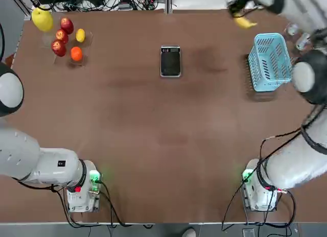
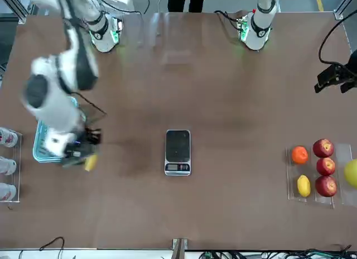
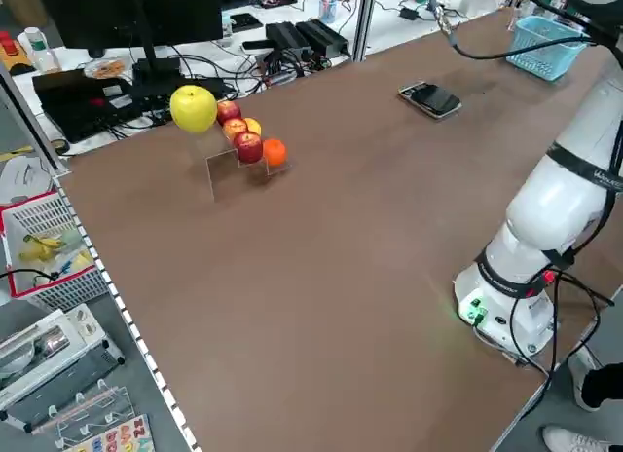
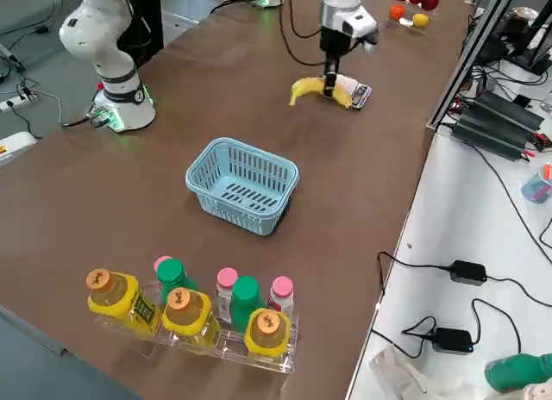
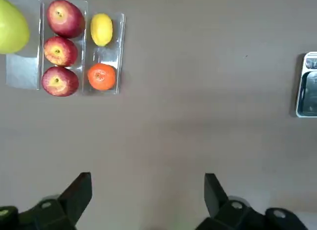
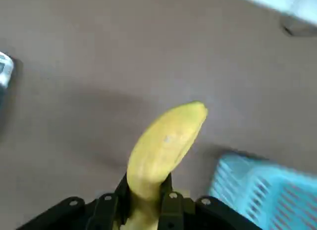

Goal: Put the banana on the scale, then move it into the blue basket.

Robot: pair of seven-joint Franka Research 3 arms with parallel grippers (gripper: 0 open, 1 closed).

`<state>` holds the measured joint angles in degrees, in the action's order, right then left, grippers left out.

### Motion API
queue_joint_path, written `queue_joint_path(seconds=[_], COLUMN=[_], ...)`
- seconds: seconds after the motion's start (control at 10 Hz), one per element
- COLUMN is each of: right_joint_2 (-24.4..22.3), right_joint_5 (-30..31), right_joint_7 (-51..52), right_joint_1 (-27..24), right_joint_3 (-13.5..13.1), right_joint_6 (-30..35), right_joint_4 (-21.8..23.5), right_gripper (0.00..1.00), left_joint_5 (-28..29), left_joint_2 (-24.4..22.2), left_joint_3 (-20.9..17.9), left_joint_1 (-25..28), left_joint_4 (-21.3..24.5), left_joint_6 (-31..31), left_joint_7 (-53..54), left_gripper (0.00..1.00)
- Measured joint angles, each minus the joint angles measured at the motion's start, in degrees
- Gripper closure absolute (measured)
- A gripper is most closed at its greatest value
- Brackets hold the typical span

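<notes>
The bench [image 1: 168, 124] is wide and brown, with the blue basket [image 1: 271, 61] standing near its far right corner. The right arm reaches high over that area, and its right end effector [image 6: 147, 200] is clenched on the banana [image 6: 166, 143], holding it in the air beside the basket, above the bench and not yet over the scale. The left end effector [image 5: 147, 190] hangs with its fingers spread wide and nothing between them, over the left part of the bench. The scale [image 1: 170, 61] lies flat at the far middle, well apart from the basket, and its top is bare. Farther left is a small tray of fruit [image 1: 69, 40].

The fingers grip the banana around its middle, but it may still swing or slip during transport. If it goes straight into the basket, the weighing step is missed.
</notes>
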<state>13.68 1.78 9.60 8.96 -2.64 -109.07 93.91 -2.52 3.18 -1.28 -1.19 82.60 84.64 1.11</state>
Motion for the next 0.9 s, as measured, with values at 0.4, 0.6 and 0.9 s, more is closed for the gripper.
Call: queue_joint_path(seconds=[0.4,0.6,0.9], right_joint_2=[-4.0,-1.8,0.5], right_joint_5=[0.0,0.0,-0.1], right_joint_7=[5.6,5.5,5.3], right_joint_1=[-18.5,-19.7,-19.7], right_joint_3=[3.1,3.5,4.1], right_joint_6=[-4.7,-9.9,-10.3], right_joint_4=[13.1,17.0,17.4], right_gripper=[0.77,0.77,0.77], left_joint_5=[0.0,0.0,0.0], left_joint_2=[0.0,0.0,0.0], left_joint_3=[1.4,2.1,2.1], left_joint_1=[0.1,0.0,0.2], left_joint_4=[0.0,0.0,0.0], left_joint_6=[-0.4,-0.5,-0.5], left_joint_7=[0.1,0.0,0.0], left_gripper=[0.0,0.0,0.0])
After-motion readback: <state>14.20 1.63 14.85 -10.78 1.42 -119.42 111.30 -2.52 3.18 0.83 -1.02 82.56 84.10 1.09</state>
